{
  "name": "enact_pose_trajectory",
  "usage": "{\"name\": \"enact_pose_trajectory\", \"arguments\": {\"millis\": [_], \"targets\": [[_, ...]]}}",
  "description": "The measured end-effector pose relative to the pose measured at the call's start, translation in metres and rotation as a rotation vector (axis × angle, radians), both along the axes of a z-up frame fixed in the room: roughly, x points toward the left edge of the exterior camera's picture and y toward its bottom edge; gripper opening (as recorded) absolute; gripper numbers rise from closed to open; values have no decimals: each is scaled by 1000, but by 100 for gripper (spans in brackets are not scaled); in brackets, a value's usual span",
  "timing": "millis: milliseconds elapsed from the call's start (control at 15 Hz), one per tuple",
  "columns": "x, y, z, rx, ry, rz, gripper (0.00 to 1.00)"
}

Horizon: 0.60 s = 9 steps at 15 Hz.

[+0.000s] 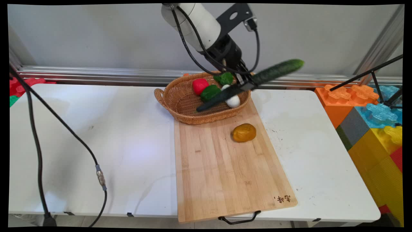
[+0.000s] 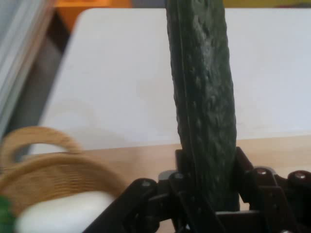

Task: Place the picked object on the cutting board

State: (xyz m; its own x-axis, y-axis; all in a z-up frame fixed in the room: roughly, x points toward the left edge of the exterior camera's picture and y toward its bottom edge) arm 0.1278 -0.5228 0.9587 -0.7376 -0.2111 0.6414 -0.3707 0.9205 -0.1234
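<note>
Hand (image 1: 246, 85) is clamped on the long dark green cucumber (image 1: 254, 82), held tilted above the woven wicker basket (image 1: 180, 103) on the white desk (image 1: 96, 135).

Toy blocks (image 1: 370, 109) beside table (image 1: 96, 135) (right end, stacked)

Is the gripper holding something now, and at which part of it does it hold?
Yes. The gripper holds the cucumber, clamped near its middle, above the basket. One end points up to the right, the other down over the basket.
</note>
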Motion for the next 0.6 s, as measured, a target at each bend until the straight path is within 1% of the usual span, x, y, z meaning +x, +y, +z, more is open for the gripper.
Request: {"name": "enact_pose_trajectory", "arguments": {"millis": [267, 467, 600], "targets": [[-14, 33, 0, 75, 9, -58, 0], [-24, 54, -11, 94, -9, -115, 0], [-29, 68, -25, 111, -30, -146, 0]]}}
